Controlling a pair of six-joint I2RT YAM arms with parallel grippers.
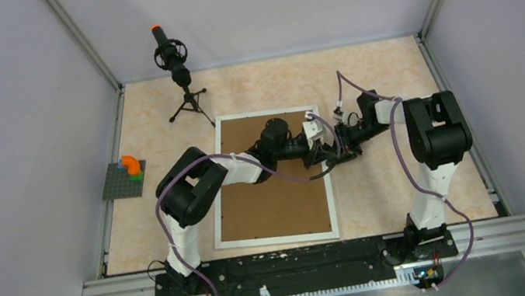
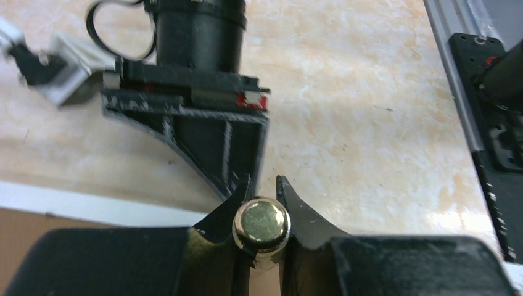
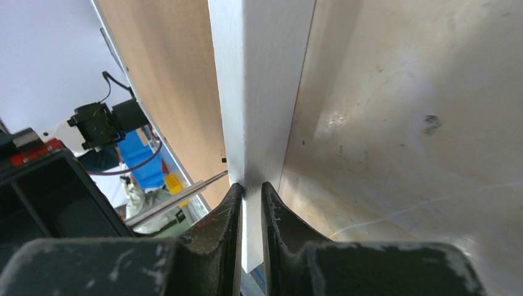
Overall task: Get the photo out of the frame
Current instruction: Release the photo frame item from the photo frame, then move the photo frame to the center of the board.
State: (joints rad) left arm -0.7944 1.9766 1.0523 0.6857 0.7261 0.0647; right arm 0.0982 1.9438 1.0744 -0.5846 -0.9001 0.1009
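Frame (image 1: 275, 197) white-edged, brown-backed; table (image 1: 382, 75) beige w/ marbled pattern; far-left mic (image 1: 172, 55) black, orange tip; left plate (image 1: 116, 187) grey, blocks (image 1: 131, 167) orange, blue, poss. green.

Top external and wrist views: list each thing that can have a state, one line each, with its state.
frame: lying back up, brown board in place.
photo: hidden from view.
left gripper: shut on a slim metal rod-like tool.
right gripper: slightly open at the frame's right border.
microphone: upright on tripod.
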